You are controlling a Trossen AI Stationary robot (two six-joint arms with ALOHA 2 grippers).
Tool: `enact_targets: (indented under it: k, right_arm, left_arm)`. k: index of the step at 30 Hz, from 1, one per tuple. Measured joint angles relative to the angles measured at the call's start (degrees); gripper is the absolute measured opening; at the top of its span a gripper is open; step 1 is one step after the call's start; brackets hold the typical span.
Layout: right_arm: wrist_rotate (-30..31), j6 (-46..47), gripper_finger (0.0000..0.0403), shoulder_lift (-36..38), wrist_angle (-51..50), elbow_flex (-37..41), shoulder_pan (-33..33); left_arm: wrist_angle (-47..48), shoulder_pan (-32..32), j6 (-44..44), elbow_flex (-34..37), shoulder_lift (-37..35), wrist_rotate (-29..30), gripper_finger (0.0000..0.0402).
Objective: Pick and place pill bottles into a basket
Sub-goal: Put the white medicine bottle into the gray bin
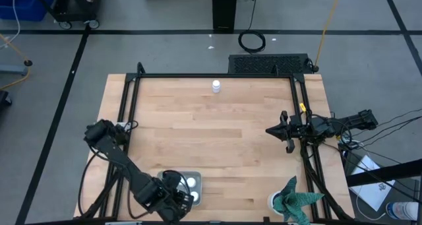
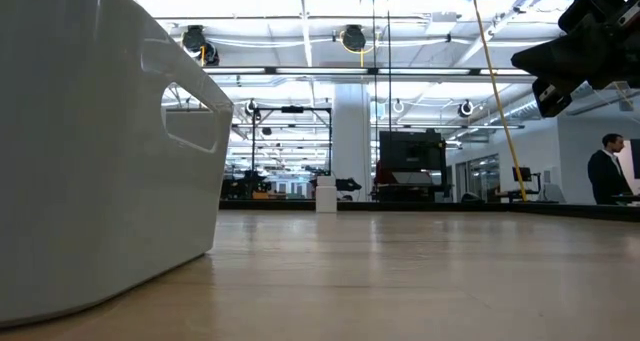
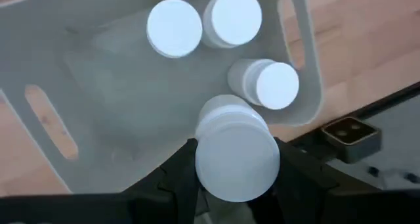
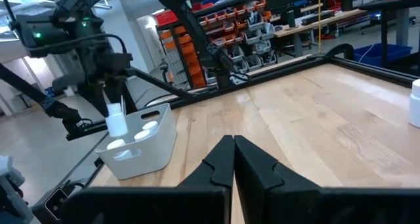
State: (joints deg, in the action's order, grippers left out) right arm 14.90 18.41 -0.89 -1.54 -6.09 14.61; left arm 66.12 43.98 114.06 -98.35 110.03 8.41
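Observation:
The pale basket (image 1: 186, 185) stands near the table's near edge, left of centre, with three white pill bottles in it (image 3: 174, 27) (image 3: 233, 17) (image 3: 269, 85). My left gripper (image 1: 175, 196) is over the basket's near end, shut on a fourth pill bottle (image 3: 236, 152); this also shows in the right wrist view (image 4: 116, 122). A fifth bottle (image 1: 215, 86) stands upright by the table's far edge. My right gripper (image 1: 273, 130) hovers at the right side, shut and empty. My left gripper pinches the bottle's two opposite sides (image 3: 202, 163) between its two fingers (image 3: 172, 179). The fingers come from above, pointing down. The bottle is upright, cap up, over the basket's near end (image 4: 125, 159), above the bottles standing in it.
A green-and-white object (image 1: 293, 200) sits at the near right corner. Black frame rails (image 1: 128, 113) run along the table's left, far and right sides. Bare wood lies between the basket and the far bottle. A person (image 2: 605, 171) stands in the room beyond.

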Motion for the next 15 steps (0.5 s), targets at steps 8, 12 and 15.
enact_targets:
  k: [8, 12, 15]
  right_arm:
    - [0.0, 0.0, 0.0004, 0.0, 0.0, 0.0, 0.0]
    - [0.0, 0.0, 0.0004, 0.0, 0.0, 0.0, 0.0]
    - [0.0, 0.0, 0.0004, 0.0, 0.0, 0.0, 0.0]
  left_arm:
    - [0.7, -0.4, -1.9, 0.0, 3.1, 0.8, 0.0164]
    - [0.8, -0.8, -4.1, 0.0, 5.2, 0.2, 0.0164]
    - [1.5, -0.9, -4.7, 0.0, 6.0, 0.1, 0.0164]
